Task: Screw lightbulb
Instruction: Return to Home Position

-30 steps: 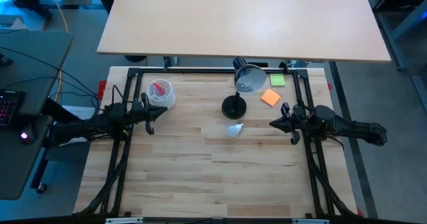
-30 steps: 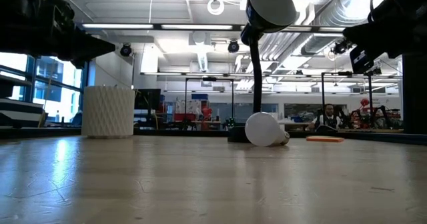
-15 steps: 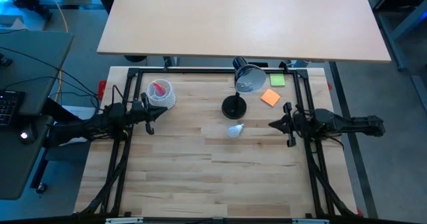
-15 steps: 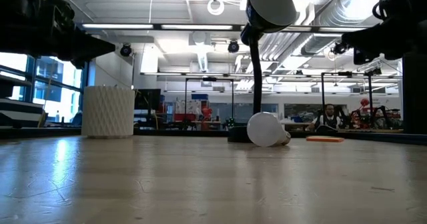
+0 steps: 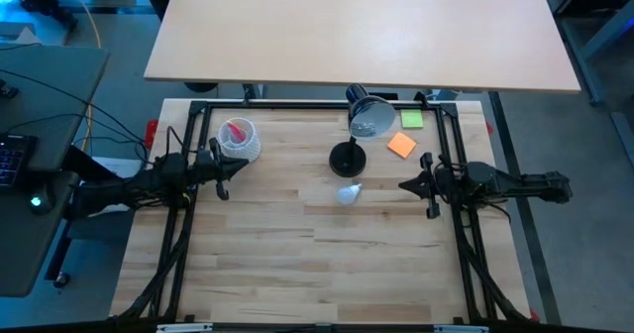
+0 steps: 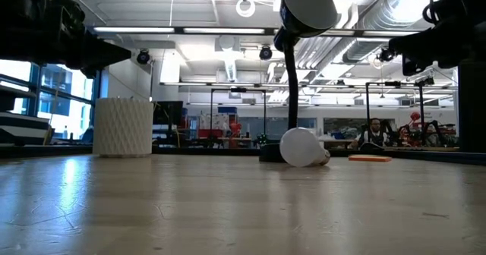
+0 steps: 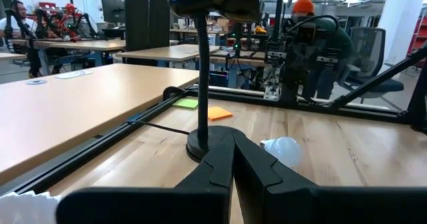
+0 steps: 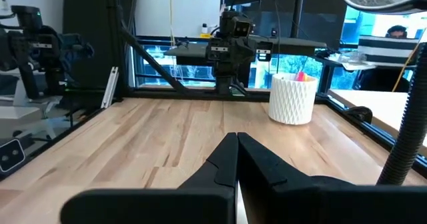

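Lightbulb (image 5: pixel 348 193) lies beside lamp (image 5: pixel 348 159); right claw (image 5: pixel 403 185) closed, well apart

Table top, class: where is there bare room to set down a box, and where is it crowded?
Bare: the near half of the table, from the lightbulb to the front edge, and the middle band between the left gripper and right gripper. Also a strip between the white cup and the lamp. Crowded: far right, around lamp, orange note and green note.
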